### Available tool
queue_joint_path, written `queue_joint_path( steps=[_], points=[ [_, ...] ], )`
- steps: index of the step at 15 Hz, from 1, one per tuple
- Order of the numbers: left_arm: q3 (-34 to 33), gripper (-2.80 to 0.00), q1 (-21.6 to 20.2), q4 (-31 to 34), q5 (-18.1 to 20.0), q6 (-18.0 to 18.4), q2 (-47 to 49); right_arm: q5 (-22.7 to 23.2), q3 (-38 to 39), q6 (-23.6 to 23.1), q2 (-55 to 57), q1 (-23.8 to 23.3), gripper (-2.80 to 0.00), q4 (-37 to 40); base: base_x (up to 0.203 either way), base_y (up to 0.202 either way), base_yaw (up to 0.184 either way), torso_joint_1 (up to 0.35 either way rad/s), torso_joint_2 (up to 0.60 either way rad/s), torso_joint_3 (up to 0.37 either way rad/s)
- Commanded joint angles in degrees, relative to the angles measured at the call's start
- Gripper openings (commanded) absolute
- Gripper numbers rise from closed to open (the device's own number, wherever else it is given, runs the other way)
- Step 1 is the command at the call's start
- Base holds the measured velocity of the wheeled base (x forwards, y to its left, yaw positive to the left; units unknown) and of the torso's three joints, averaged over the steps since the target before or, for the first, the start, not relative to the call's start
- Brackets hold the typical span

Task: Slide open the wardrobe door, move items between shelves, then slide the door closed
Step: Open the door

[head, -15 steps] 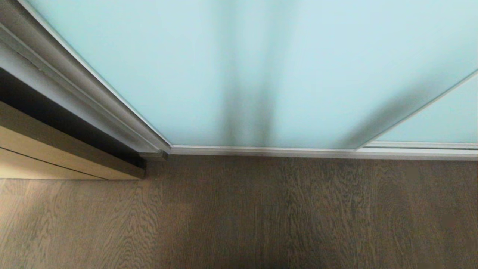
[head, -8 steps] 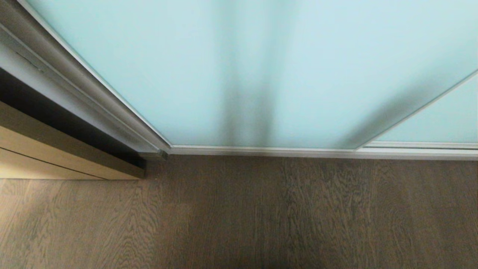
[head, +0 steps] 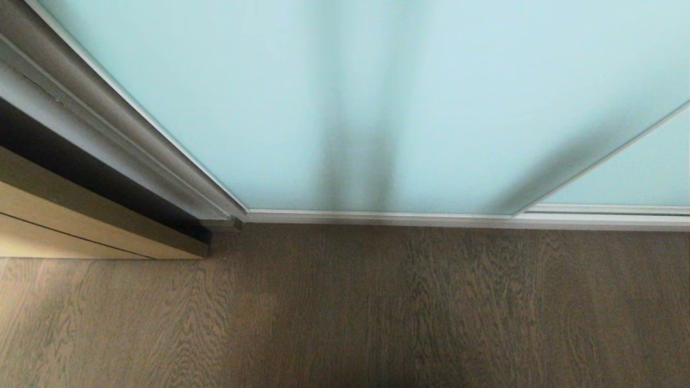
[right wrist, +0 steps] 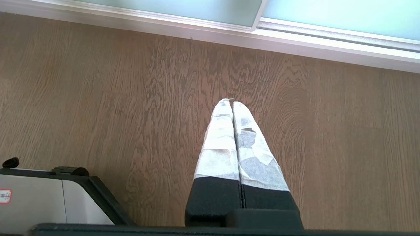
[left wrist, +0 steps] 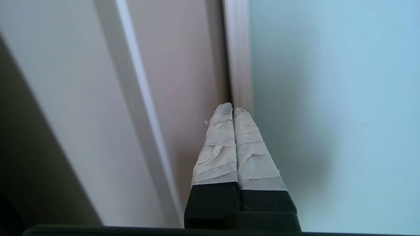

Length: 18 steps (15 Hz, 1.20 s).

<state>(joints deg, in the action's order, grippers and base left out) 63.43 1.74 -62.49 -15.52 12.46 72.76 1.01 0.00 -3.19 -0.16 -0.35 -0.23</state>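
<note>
Left hand (left wrist: pixel 233 109): clenched, tips at the sliding wardrobe door (left wrist: pixel 334 98) frame edge, likely to push it.
Right hand (right wrist: pixel 232 102): clenched, idle over floor (right wrist: pixel 98 98).

Sliding wardrobe door (head: pixel 377 97) shut across whole front, blocking way to interior. Second glass panel (head: pixel 636 178) overlapping behind at right, no gap. Left end effector (left wrist: pixel 233 109), fingers pressed together, tips right at door's silver frame edge (left wrist: pixel 239 59), beside pale jamb (left wrist: pixel 183 65). Tan wooden door (head: pixel 81 226) closing off left side. Open wood floor (head: pixel 377 307) before bottom track (head: pixel 431 218). Right end effector (right wrist: pixel 232 102) shut, hanging over bare floor beside robot base (right wrist: pixel 49 196).
</note>
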Motion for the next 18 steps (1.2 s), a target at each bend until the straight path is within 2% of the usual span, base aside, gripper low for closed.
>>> queue_joint_path(
  steps=[1, 18],
  points=[
    [-0.1, -2.8, 0.7, -0.4, 0.3, 0.1, 0.0, 0.0, 0.0, -0.1, 0.2, 0.0, -2.8, 0.0, 0.0, 0.0, 0.0, 0.0, 0.0, 0.0],
    [0.6, -2.8, 0.8, -0.9, 0.7, -2.0, 5.5, 0.0, 0.0, -0.1, 0.2, 0.0, -2.8, 0.0, 0.0, 0.0, 0.0, 0.0, 0.0, 0.0]
  ],
)
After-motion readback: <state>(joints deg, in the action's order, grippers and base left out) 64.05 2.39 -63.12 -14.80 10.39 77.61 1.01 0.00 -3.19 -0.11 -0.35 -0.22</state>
